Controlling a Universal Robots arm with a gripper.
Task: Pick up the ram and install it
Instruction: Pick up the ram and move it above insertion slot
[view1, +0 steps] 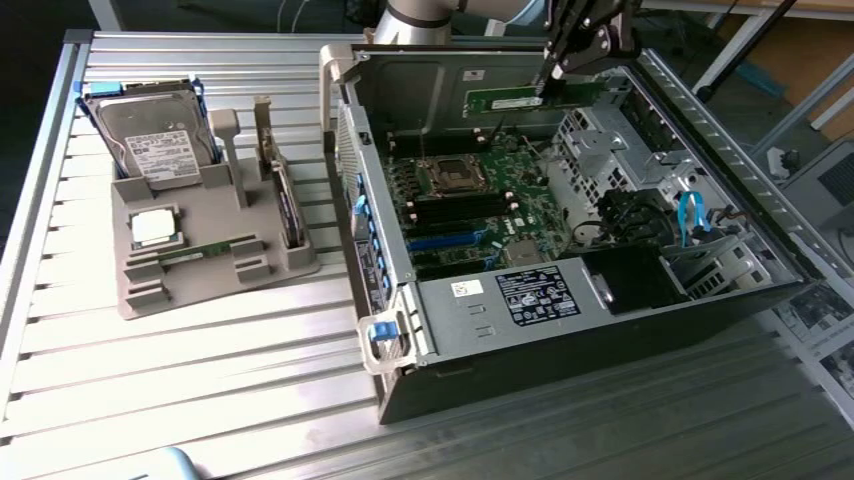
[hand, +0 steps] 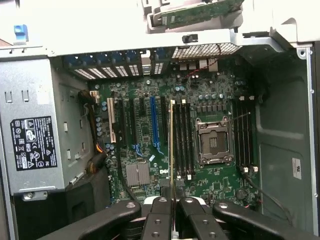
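The ram (view1: 510, 101) is a long, thin green stick that hangs level above the open computer case (view1: 400, 330), over its far side. My gripper (view1: 557, 82) is shut on its top edge, near the middle. In the wrist view the ram (hand: 173, 145) shows edge-on as a thin line running out from between my fingertips, with the gripper (hand: 173, 202) closed on it. Below it lies the motherboard, where the stick lines up beside the black memory slots (hand: 183, 140) next to the CPU socket (hand: 214, 142). It is still well above the board.
On the exterior view's left, a grey holder (view1: 200, 290) carries a hard drive (view1: 150, 142), a square silver CPU (view1: 154, 227), another green stick (view1: 208, 251) and an upright expansion card (view1: 278, 185). The case walls, drive cage (view1: 601, 150) and power supply (hand: 32, 145) surround the board.
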